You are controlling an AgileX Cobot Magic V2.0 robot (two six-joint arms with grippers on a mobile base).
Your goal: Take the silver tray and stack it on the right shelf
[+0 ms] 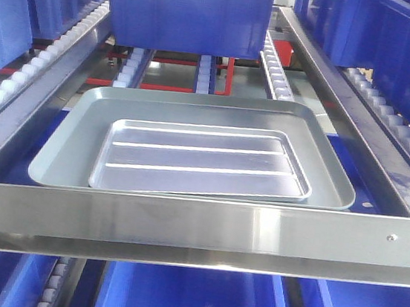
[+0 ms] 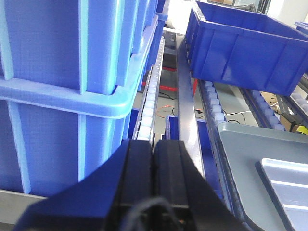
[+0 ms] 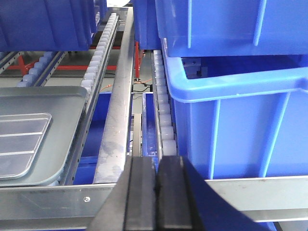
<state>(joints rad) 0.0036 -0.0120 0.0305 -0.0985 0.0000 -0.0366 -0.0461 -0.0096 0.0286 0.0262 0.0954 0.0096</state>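
Note:
The silver tray (image 1: 202, 161), shiny with two raised ridges, lies flat inside a larger dull grey tray (image 1: 62, 158) on the roller shelf (image 1: 195, 231) behind its broad steel front bar. The silver tray's corner shows in the left wrist view (image 2: 286, 185) and the right wrist view (image 3: 21, 139). My left gripper (image 2: 153, 144) is shut and empty, to the left of the trays beside a blue bin. My right gripper (image 3: 156, 163) is shut and empty, to the right of the trays over the front bar. Neither gripper shows in the front view.
Blue plastic bins stand on all sides: a stacked pair on the left (image 2: 62, 72), one at the back of the shelf (image 1: 185, 9), and large ones on the right (image 3: 240, 120). Roller rails (image 3: 163, 115) and steel beams (image 3: 118, 120) separate the lanes.

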